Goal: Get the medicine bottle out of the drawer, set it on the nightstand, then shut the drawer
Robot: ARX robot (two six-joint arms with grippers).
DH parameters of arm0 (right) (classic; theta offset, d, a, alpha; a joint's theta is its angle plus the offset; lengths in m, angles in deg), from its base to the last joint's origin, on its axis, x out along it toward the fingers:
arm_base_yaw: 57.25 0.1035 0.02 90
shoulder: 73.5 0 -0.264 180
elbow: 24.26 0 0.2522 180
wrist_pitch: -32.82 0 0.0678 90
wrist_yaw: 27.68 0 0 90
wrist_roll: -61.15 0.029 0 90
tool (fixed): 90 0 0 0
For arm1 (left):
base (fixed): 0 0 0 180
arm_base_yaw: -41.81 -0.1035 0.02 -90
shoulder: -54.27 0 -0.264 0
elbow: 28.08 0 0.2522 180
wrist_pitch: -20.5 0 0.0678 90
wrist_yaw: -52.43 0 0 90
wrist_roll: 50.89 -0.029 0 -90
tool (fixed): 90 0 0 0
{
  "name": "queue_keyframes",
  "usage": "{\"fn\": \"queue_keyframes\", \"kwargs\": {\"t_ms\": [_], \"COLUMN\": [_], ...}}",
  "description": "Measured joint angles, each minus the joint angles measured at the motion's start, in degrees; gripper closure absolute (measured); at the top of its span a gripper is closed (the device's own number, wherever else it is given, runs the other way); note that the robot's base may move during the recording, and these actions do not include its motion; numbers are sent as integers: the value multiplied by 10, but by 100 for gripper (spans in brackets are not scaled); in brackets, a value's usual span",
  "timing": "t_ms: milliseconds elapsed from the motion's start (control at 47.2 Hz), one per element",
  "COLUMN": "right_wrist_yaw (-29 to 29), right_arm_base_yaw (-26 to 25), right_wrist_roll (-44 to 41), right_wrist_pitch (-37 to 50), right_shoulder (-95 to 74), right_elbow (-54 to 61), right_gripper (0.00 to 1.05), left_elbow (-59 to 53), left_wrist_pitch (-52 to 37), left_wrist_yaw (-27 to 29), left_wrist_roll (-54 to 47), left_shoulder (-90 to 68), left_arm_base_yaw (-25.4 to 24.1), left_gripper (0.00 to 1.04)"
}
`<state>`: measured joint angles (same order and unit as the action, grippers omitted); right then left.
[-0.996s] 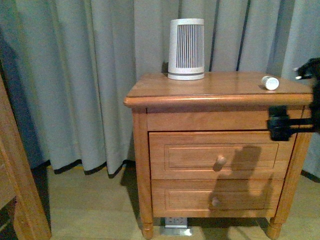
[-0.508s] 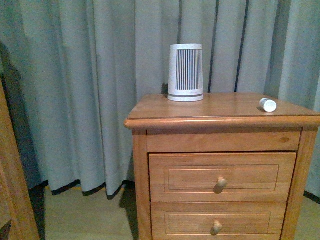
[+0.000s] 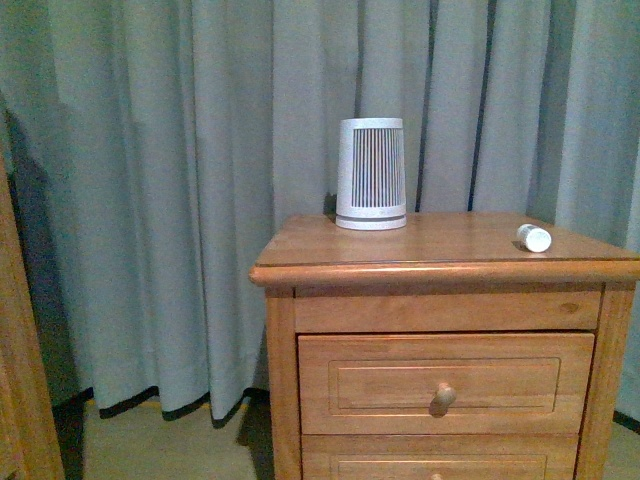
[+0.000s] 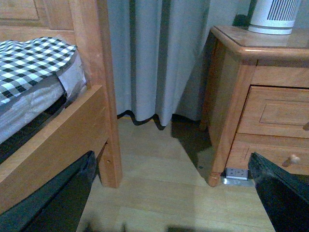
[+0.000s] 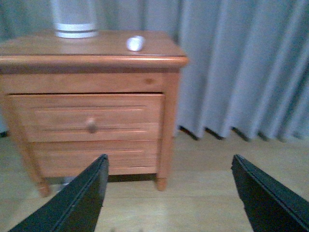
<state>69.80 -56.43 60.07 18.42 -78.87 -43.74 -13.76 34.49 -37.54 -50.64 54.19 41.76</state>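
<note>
Medicine bottle [image 3: 535,238] is lying on its side on the nightstand [image 3: 420,245] top, near the corner away from the ribbed white-and-grey device [image 3: 371,175], well apart from it. Drawer [image 3: 445,385] front looks flush with the frame in both the front and right wrist views, so I judge the task essentially done. Right end effector [image 5: 174,193] is released, fingers spread wide with nothing between them; the bottle is well ahead of and above it, across the floor gap. Left end effector [image 4: 174,193] is also released, empty, facing the gap between the bed [image 4: 34,67] and the nightstand, cabinet off to one side of it. If I had to regrip the bottle: I'd expect light, rigid, smooth plastic, so slippery and prone to rolling since it's on its side. I'd close across the barrel mid-length, fingers square to its axis, light force, not on the cap end. A nudge near that edge could roll it off the top. Drawer knob [image 3: 442,397] is small and round, and I see no need to touch it.
</note>
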Motion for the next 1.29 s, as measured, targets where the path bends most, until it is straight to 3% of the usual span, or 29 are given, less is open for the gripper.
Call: {"fn": "queue_keyframes", "kwargs": {"t_ms": [42,106,445,847,996,1292], "right_wrist_yaw": [-49,-73,-73,-74,-74,-74], "right_arm_base_yaw": [-3,-4,-6,-6,-6,-6], "right_wrist_roll": [1,2,2,4,4,4], "right_wrist_pitch": [0,0,2,5,5,5], "right_shoulder": [4,9,25,49,49,49], "right_elbow": [2,7,29,50,50,50], "right_gripper": [37,47,103,102,69,18], "left_elbow": [0,0,0,0,0,0], "left_wrist_pitch": [0,0,0,0,0,0], "left_wrist_yaw": [0,0,0,0,0,0], "left_wrist_roll": [0,0,0,0,0,0], "left_shoulder": [0,0,0,0,0,0], "left_arm_base_yaw": [0,0,0,0,0,0], "left_gripper": [7,7,7,7,7,7]}}
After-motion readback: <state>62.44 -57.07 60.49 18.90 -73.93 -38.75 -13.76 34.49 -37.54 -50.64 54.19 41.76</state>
